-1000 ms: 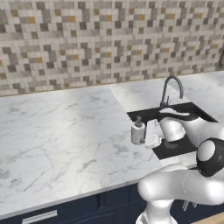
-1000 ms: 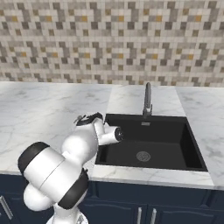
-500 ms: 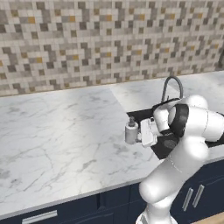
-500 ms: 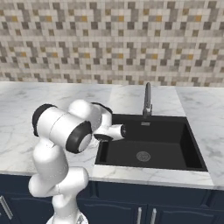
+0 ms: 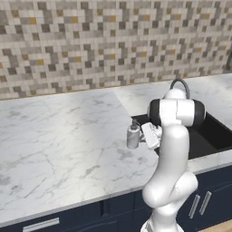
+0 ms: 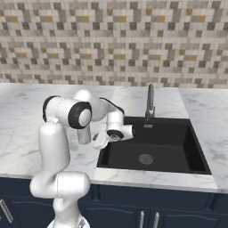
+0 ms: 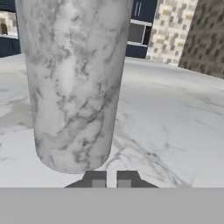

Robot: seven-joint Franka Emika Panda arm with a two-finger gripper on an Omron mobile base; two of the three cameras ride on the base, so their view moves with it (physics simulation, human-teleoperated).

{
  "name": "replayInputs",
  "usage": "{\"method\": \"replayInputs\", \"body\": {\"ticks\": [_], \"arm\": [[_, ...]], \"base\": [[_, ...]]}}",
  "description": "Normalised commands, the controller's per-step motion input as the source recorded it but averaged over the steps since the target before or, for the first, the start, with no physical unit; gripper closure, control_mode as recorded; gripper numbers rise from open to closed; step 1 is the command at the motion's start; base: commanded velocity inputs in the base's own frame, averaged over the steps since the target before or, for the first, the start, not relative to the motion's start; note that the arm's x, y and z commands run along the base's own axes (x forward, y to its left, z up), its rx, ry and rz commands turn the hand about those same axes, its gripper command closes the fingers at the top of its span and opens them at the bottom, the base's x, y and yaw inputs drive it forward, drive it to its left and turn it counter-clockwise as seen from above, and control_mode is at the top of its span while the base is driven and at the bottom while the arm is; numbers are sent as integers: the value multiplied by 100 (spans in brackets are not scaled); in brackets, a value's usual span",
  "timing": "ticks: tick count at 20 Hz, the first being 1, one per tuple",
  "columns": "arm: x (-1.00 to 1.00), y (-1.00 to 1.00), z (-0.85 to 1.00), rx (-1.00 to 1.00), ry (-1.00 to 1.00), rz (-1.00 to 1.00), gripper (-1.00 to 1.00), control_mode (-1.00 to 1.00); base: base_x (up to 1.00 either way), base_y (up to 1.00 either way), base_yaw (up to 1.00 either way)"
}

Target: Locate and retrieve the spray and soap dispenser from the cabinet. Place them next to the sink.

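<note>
1. the small grey marbled cylindrical soap dispenser point(image 5: 132, 136) stands upright on the white marble counter point(image 5: 68, 136), just to the left of the black rectangular recessed sink point(image 5: 213, 133). that spot already answers the task's "next to the sink", so i judge this bottle is set down where it is meant to go.

2. the white arm's two-finger gripper point(image 7: 111, 180) sits low and level, aimed at the lower part of the bottle, which reads as the pose of a side-on placement on the counter.

3. in the hand view the two dark finger tips lie almost together at the bottom, and the marbled body point(image 7: 72, 83) rises beyond them, not between them. so the jaws are closed up nearly all the way and hold nothing; the bottle stands on its own base.

4. from the left base view the hand point(image 5: 151, 135) is just to the right of the bottle, very close; whether it touches, i cannot tell.

5. the curved dark metal gooseneck faucet point(image 6: 150, 101) rises at the far edge of the basin, well clear of the bottle.

6. my judgement: the dispenser's half looks done, and the spray bottle remains to be fetched.
</note>
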Motion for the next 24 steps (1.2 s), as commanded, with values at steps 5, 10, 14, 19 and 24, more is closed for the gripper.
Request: {"method": "replayInputs", "body": {"ticks": [5, 10, 14, 19, 24], "arm": [[4, -29, 0, 1, 0, 8, -100, -100], [-49, -22, 10, -5, -6, 7, -100, -100], [-76, 0, 50, -23, -14, 19, -100, -100], [-57, -3, 53, -35, -12, 29, -100, -100], [-41, 2, 60, -22, -11, 33, -100, -100]], "base": [[0, 0, 0], [0, 0, 0], [0, 0, 0], [0, 0, 0], [0, 0, 0]]}}
